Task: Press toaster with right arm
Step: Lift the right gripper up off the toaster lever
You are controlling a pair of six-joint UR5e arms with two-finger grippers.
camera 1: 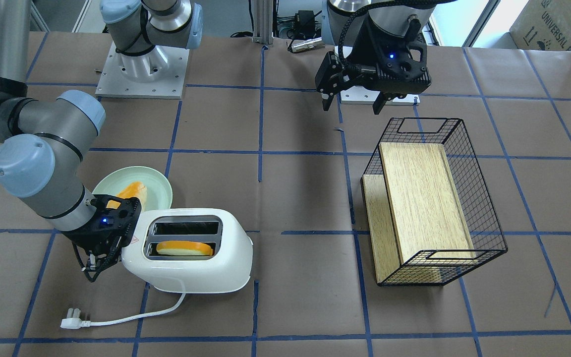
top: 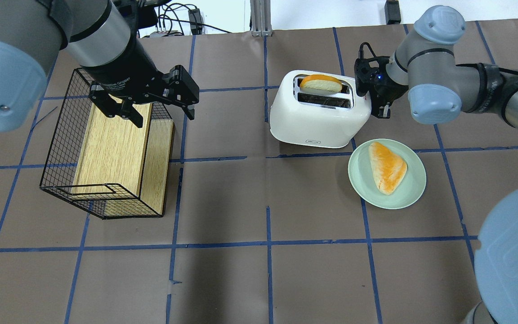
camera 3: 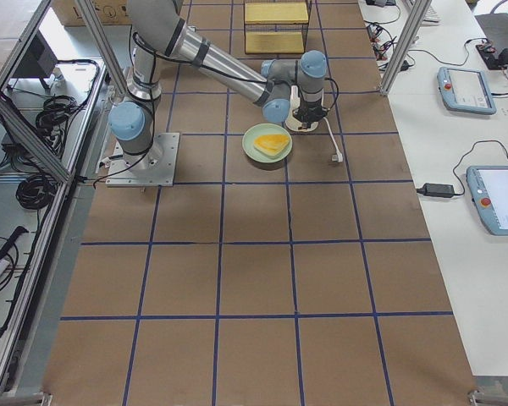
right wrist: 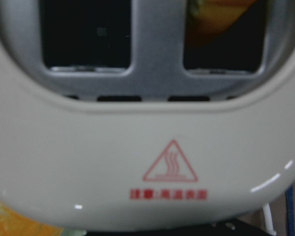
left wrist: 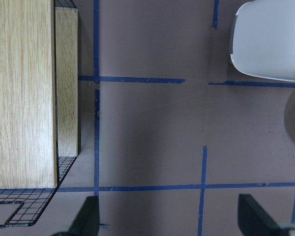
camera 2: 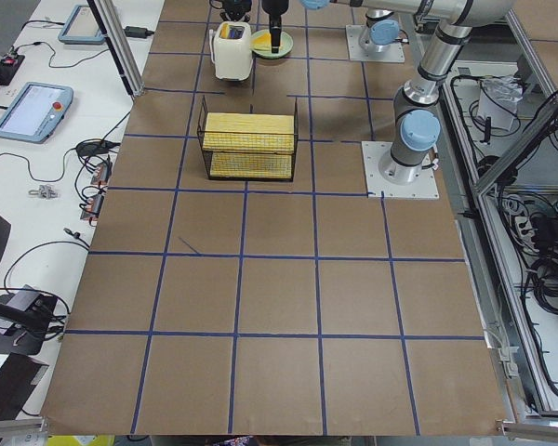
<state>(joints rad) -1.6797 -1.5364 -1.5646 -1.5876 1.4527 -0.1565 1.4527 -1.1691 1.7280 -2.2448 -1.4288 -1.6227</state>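
The white toaster [camera 1: 191, 263] stands at the robot's right, with a slice of orange-crusted bread [camera 1: 185, 248] in one slot and the other slot empty. From overhead the toaster [top: 317, 117] has my right gripper [top: 380, 110] against its right end. This gripper [camera 1: 94, 267], with thin black fingers, hangs close together beside the end that bears the red triangle sticker [right wrist: 170, 163]. It hides the lever knob. The right wrist view is filled by the toaster [right wrist: 88, 162]. My left gripper [camera 1: 352, 101] is open and empty, high above the table.
A pale green plate [top: 409, 193] with a piece of bread [top: 387, 166] sits beside the toaster, clear of my right arm. A black wire basket [top: 59, 148] holding wooden boards lies on the left. The toaster's white plug [camera 1: 70, 325] and cord lie loose on the table.
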